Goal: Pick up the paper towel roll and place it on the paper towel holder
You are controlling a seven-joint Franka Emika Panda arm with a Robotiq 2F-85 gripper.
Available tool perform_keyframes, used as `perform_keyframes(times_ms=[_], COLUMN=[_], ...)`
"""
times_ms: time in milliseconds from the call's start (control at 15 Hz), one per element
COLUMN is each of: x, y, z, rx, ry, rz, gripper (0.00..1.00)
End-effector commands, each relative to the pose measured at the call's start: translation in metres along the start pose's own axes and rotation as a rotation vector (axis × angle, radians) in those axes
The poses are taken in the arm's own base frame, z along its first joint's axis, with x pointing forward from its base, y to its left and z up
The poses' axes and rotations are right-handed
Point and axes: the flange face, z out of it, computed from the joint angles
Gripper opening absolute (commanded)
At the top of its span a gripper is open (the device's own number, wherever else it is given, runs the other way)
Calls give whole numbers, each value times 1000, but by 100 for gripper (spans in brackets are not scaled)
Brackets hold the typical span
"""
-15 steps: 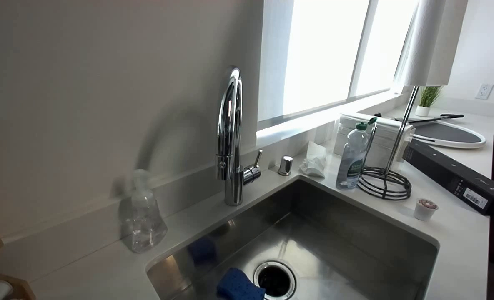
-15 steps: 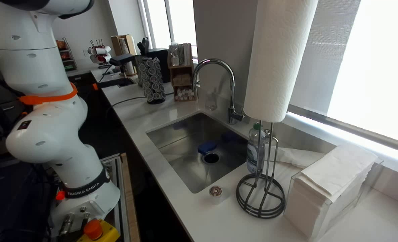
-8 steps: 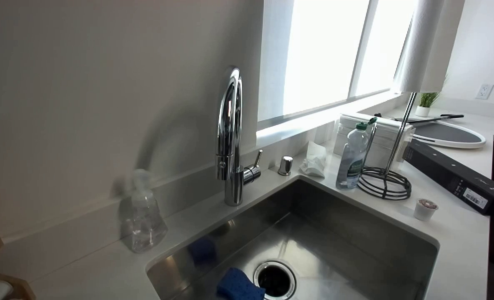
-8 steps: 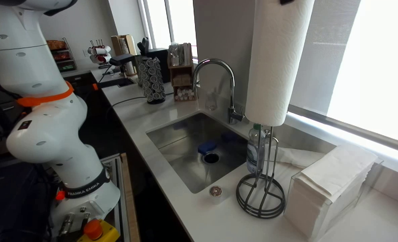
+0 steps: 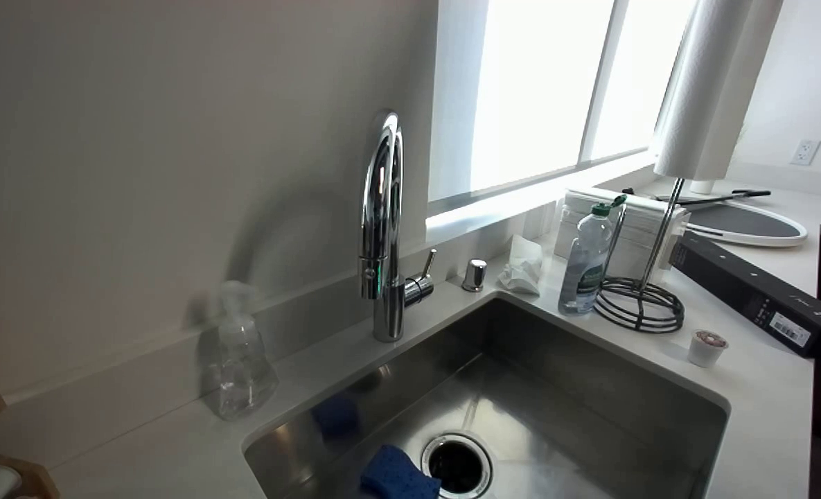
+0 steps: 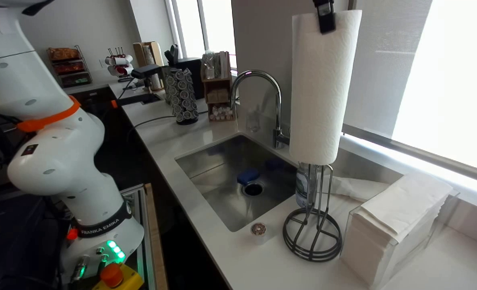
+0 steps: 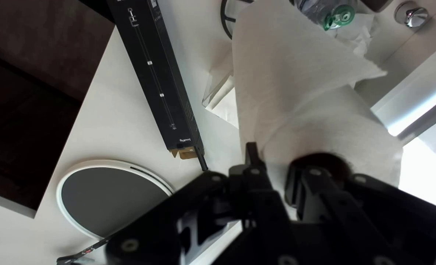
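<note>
The white paper towel roll (image 6: 323,92) hangs nearly upright above the base of the dark wire paper towel holder (image 6: 311,254). The roll (image 5: 708,97) and holder (image 5: 661,232) show in both exterior views. The rod's upper part is hidden at the roll's lower end; I cannot tell for certain how far it is inside. There is a gap between roll and base. My gripper (image 7: 273,167) is shut on the top wall of the roll (image 7: 287,70), one finger outside, the other in the dark core hole. In an exterior view one black finger (image 6: 327,22) lies against the roll's top.
A dish soap bottle (image 5: 587,263) stands close beside the holder. A napkin box (image 6: 399,217), a small cup (image 6: 258,231), a long black box (image 5: 749,291) and the sink (image 6: 222,193) with its chrome faucet (image 6: 278,100) are nearby. The window (image 5: 535,90) is behind.
The roll has moved down along the holder, its lower end now nearer the base. The gripper's finger has come into view at the roll's top. The arm has leaned lower, and green base lights show.
</note>
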Motion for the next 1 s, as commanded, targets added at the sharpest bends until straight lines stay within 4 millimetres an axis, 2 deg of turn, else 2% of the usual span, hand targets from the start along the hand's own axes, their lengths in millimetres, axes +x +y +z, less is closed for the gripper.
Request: perform_keyframes(times_ms=[0, 67, 200, 333, 600, 800, 933], x=[-29, -32, -37, -41, -42, -40, -39], y=[15, 18, 23, 28, 38, 42, 42], z=[22, 27, 34, 35, 27, 12, -1], rx=[30, 34, 40, 40, 38, 38, 25], ry=[2, 6, 10, 10, 19, 5, -17], rz=[-2, 0, 0, -2, 0, -3, -19], gripper=[4, 4, 44, 47, 75, 97, 100])
